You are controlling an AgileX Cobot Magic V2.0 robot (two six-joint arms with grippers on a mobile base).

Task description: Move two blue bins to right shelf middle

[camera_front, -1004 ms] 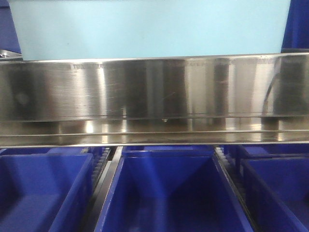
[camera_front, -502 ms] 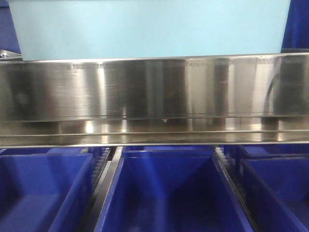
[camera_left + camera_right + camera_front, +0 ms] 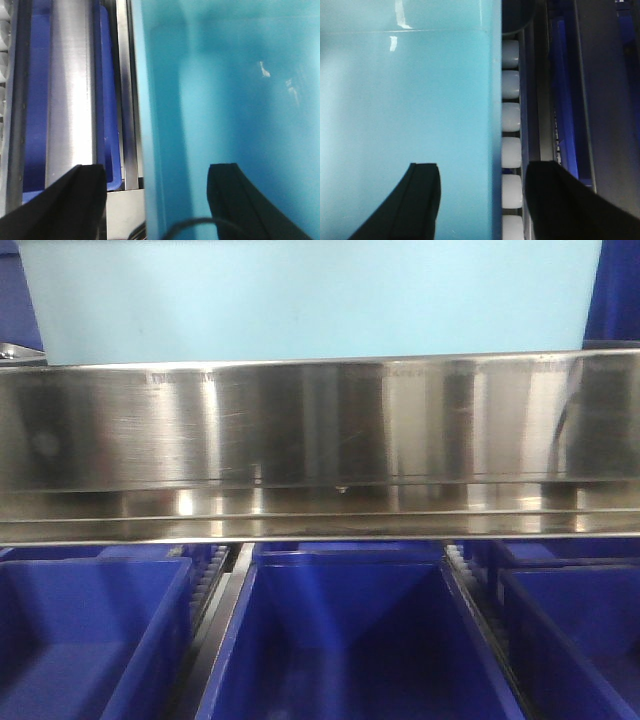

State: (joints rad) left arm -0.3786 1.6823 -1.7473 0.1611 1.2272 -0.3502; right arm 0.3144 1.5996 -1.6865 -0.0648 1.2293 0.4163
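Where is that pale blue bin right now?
In the front view the pale blue bin fills the top, just above the steel shelf rail, over the row of dark blue bins.

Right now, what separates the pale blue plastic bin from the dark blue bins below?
A brushed stainless steel shelf rail spans between them, shown in the front-facing view.
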